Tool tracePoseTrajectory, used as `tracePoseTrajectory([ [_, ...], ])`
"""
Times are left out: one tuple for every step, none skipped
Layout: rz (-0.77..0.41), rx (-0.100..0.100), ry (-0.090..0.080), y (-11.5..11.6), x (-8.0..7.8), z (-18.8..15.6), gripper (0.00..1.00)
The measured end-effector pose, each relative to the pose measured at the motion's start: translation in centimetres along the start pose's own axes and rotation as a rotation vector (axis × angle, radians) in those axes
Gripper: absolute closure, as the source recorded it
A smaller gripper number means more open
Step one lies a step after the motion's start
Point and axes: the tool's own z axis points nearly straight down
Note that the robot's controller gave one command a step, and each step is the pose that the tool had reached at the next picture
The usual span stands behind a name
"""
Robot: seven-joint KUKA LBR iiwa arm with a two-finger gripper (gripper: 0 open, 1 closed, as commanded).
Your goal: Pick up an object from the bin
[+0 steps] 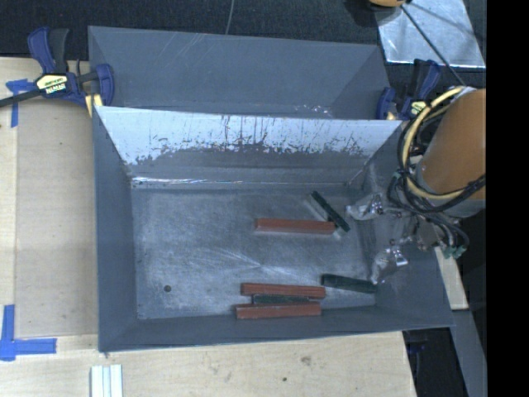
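Note:
My gripper (374,238) hangs at the right side of the bin floor, open, its two metal fingertips (362,212) spread apart with nothing between them. Just left of the upper fingertip lies a short dark stick (329,212), tilted. A brown flat stick (295,227) rests beside it, pointing left toward the bin's middle. Below the lower fingertip another dark stick (348,284) lies nearly level on the floor.
Near the front wall two brown sticks (283,289) (277,310) lie side by side with a dark one (281,300) between them. The arm with its orange cover and cables stands over the bin's right wall.

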Motion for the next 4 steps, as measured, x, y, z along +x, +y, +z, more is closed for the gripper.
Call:
tracePoseTrajectory([
  [-0.044,0.007,-0.020,-0.2,-1.5,2.9,0.00],
  [-0.052,0.009,-0.030,-0.6,1.1,11.8,1.00],
  [-0.053,0.009,-0.030,-0.6,1.1,11.8,1.00],
  [-0.032,0.007,-0.016,-0.8,0.6,-7.7,1.00],
])
